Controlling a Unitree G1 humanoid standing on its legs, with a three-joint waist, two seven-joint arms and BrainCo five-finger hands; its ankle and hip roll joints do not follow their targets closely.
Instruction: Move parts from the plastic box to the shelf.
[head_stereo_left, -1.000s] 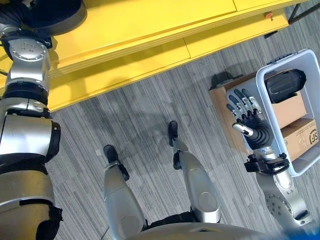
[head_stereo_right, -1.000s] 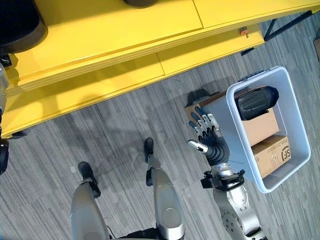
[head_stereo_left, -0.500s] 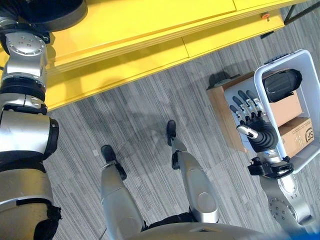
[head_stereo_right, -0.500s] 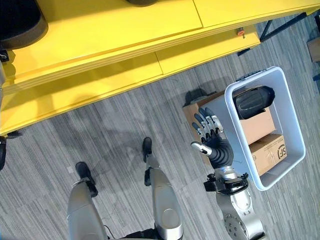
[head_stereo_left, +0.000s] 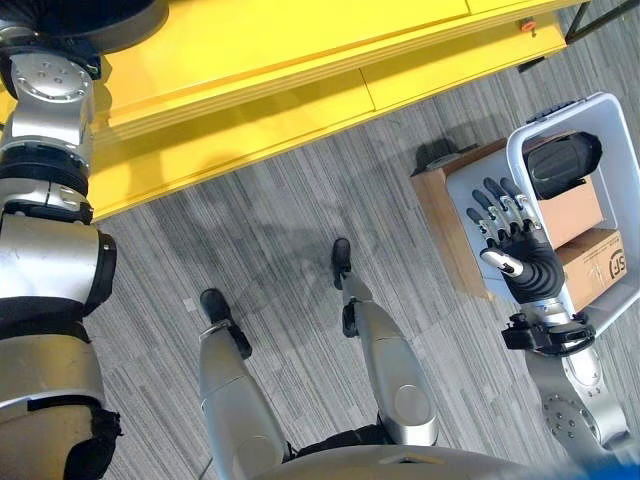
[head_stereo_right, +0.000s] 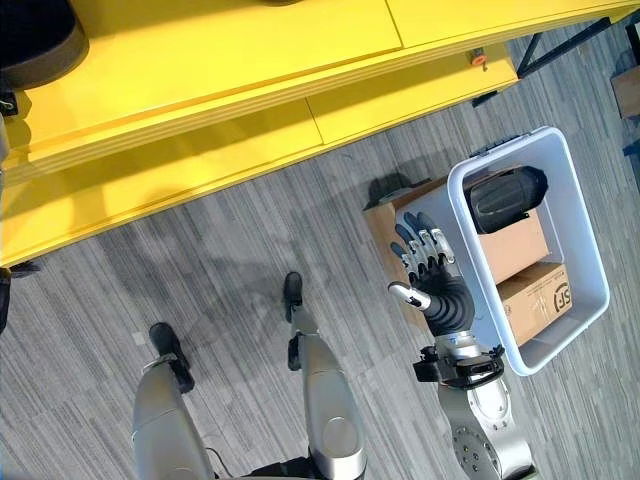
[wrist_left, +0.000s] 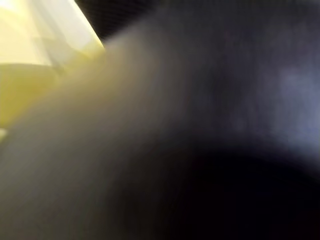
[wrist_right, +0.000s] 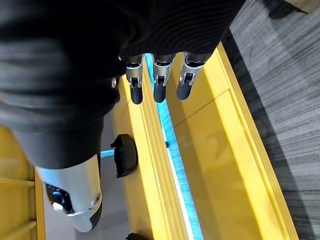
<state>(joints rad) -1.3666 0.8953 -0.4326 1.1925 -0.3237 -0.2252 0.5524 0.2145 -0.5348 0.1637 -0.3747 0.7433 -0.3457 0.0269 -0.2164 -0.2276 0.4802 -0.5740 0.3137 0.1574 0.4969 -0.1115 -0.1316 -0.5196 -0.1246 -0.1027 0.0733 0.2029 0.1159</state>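
Right hand (head_stereo_right: 430, 268) hovering beside rim of pale grey plastic box (head_stereo_right: 590, 285), fingers straight, carrying nothing, likely lining up for pick. Black rounded part (head_stereo_right: 507, 196) lying inside box atop brown cardboard cartons (head_stereo_right: 535, 290). Yellow shelf (head_stereo_right: 250, 90) well apart from box.

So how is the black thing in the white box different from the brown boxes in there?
The black rounded part is dark and curved like a barrel, while the brown cardboard boxes are tan with flat sides and square corners. The black part lies at the end of the white plastic box nearest the yellow shelf, resting partly on one cardboard box; the other sits at the far end. All are inside the plastic box, untouched by the right hand.
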